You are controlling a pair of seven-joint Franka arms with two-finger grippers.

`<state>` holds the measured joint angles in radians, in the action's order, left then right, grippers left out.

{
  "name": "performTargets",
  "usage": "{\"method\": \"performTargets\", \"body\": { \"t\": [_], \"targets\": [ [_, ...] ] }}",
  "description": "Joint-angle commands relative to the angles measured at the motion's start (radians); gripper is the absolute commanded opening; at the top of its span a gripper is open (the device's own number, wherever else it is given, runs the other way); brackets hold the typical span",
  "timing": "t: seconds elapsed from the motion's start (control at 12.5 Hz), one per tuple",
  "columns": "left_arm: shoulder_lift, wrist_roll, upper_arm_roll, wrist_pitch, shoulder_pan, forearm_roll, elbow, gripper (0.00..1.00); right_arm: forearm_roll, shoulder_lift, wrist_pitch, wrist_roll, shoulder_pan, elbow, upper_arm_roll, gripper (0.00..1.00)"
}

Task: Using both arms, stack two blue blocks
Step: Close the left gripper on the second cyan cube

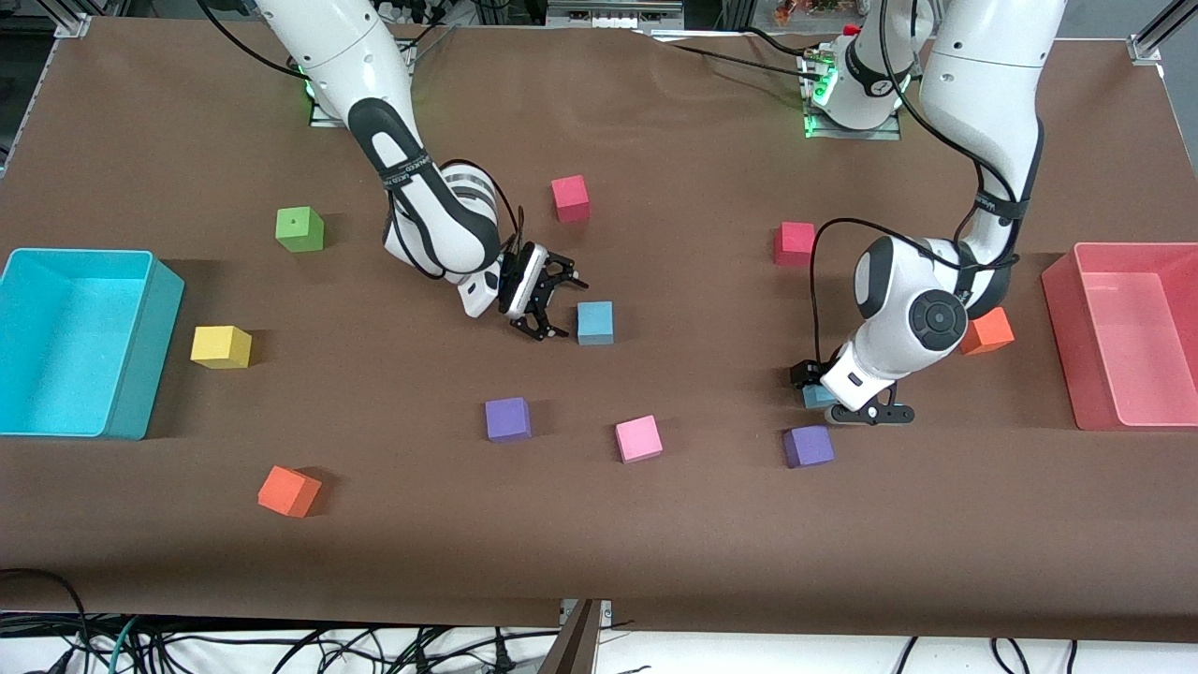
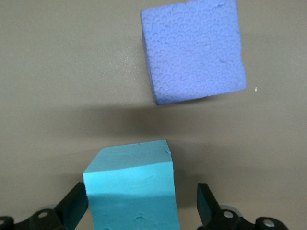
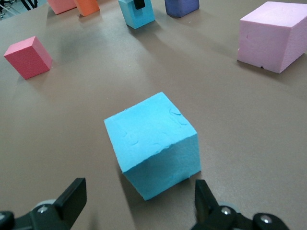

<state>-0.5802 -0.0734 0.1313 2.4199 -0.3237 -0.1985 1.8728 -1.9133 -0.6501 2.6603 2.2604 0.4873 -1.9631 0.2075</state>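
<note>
Sky-blue foam cubes: I see one (image 2: 132,191) between my left gripper's (image 2: 141,211) spread fingers, the other (image 3: 153,143) before my released right gripper (image 3: 139,203).

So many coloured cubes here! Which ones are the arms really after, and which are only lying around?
In the job:
- blue block in front of the open right gripper
- blue block between the open left gripper fingers

Lying about:
- purple cubes
- pink cube
- red cubes
- orange cubes
- yellow cube
- green cube
- cyan bin
- pink bin
</note>
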Motion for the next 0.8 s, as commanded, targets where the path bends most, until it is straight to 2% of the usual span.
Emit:
{"method": "performTargets", "body": {
  "t": [0.0, 0.16, 0.24, 0.32, 0.4, 0.48, 0.56, 0.72],
  "targets": [
    [0.003, 0.035, 0.01, 0.013, -0.006, -0.013, 0.017, 1.0, -0.027, -0.019, -0.005, 0.031, 0.007, 0.02, -0.003, 1.0],
    [0.0, 0.034, 0.008, 0.016, -0.006, -0.013, 0.019, 1.0, -0.026, -0.019, -0.006, 0.031, 0.007, 0.02, -0.003, 1.0],
    [-0.003, 0.033, 0.008, 0.018, -0.008, -0.015, 0.02, 0.96, -0.027, -0.02, -0.007, 0.033, 0.007, 0.02, -0.002, 1.0],
    [-0.001, 0.033, 0.01, 0.018, -0.008, -0.015, 0.022, 0.81, -0.027, -0.02, -0.007, 0.034, 0.007, 0.02, -0.003, 1.0],
    [-0.001, 0.035, 0.01, 0.016, -0.008, -0.013, 0.022, 0.55, -0.027, -0.02, -0.007, 0.034, 0.007, 0.02, -0.003, 1.0],
    [0.002, 0.034, 0.01, 0.014, -0.008, -0.015, 0.022, 0.25, -0.027, -0.02, -0.007, 0.034, 0.007, 0.02, -0.003, 1.0],
    [0.003, 0.033, 0.008, 0.014, -0.008, -0.015, 0.019, 0.03, -0.027, -0.02, -0.007, 0.034, 0.007, 0.02, -0.003, 1.0],
    [0.01, 0.032, 0.01, 0.013, -0.006, -0.015, 0.016, 0.0, -0.027, -0.02, -0.007, 0.034, 0.007, 0.02, -0.003, 1.0]
  ]
}}
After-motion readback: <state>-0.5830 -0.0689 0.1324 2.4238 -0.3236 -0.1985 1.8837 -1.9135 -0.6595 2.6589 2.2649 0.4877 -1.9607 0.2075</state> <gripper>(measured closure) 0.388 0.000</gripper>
